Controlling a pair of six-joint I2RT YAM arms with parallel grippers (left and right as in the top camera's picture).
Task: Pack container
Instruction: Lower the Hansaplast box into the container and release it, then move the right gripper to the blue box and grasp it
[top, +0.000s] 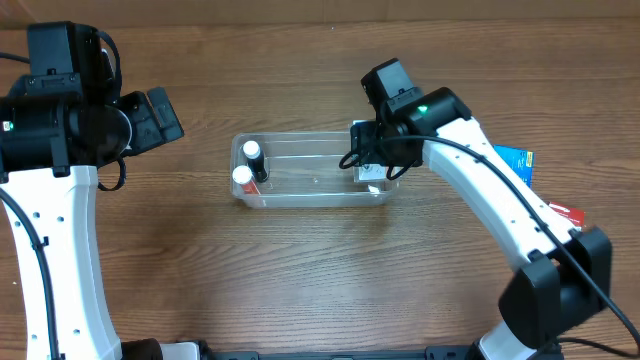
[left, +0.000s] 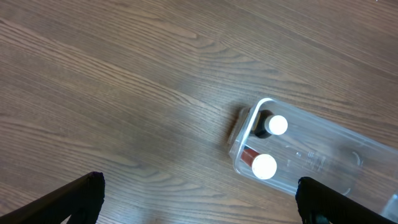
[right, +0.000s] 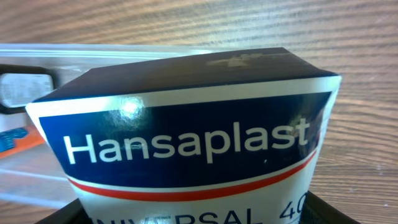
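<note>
The clear container (top: 310, 150) lies in the middle of the table, with two white-capped bottles (top: 247, 165) standing at its left end. It also shows in the left wrist view (left: 323, 155) with both bottles (left: 264, 166). My right gripper (top: 372, 165) is over the container's right end, shut on a blue and white Hansaplast box (right: 186, 149) that fills the right wrist view. My left gripper (left: 199, 199) is open and empty, above bare table to the left of the container.
A blue box (top: 515, 160) and a red and white item (top: 565, 213) lie on the table to the right, partly hidden by my right arm. The table top is brown wood.
</note>
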